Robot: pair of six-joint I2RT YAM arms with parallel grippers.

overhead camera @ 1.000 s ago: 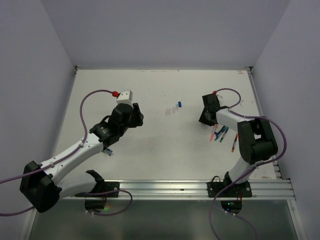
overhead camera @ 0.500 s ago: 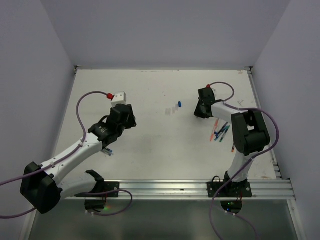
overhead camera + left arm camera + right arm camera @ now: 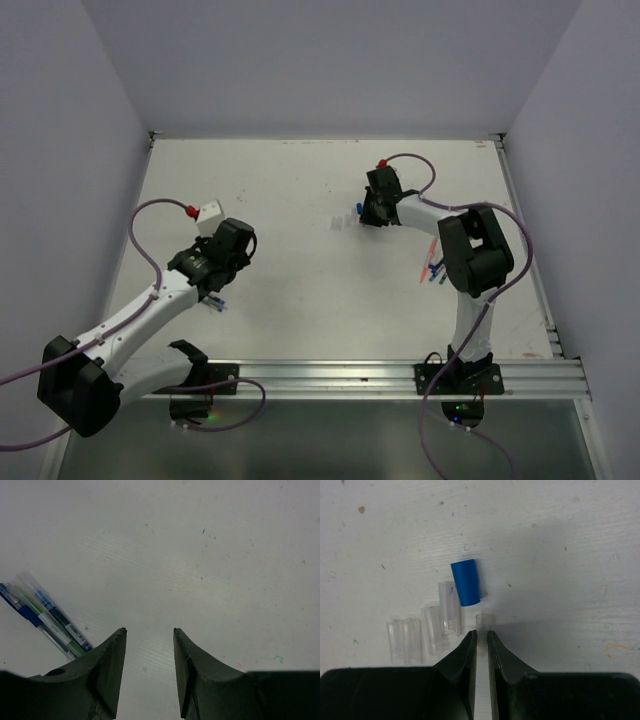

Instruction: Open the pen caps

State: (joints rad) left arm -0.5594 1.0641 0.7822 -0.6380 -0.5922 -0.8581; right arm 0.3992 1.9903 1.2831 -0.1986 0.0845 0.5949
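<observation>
The right gripper pinches a clear cap, fingers almost closed, the cap pointing straight out from the tips. Beside it the blue cap and other clear caps lie on the table, all pointing the same way. The left gripper is open, holding nothing

A blue cap, clear caps, a speckled white table.

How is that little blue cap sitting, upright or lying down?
Lying down. In the right wrist view the blue cap shows its long side flat on the table, beside the clear caps.
</observation>
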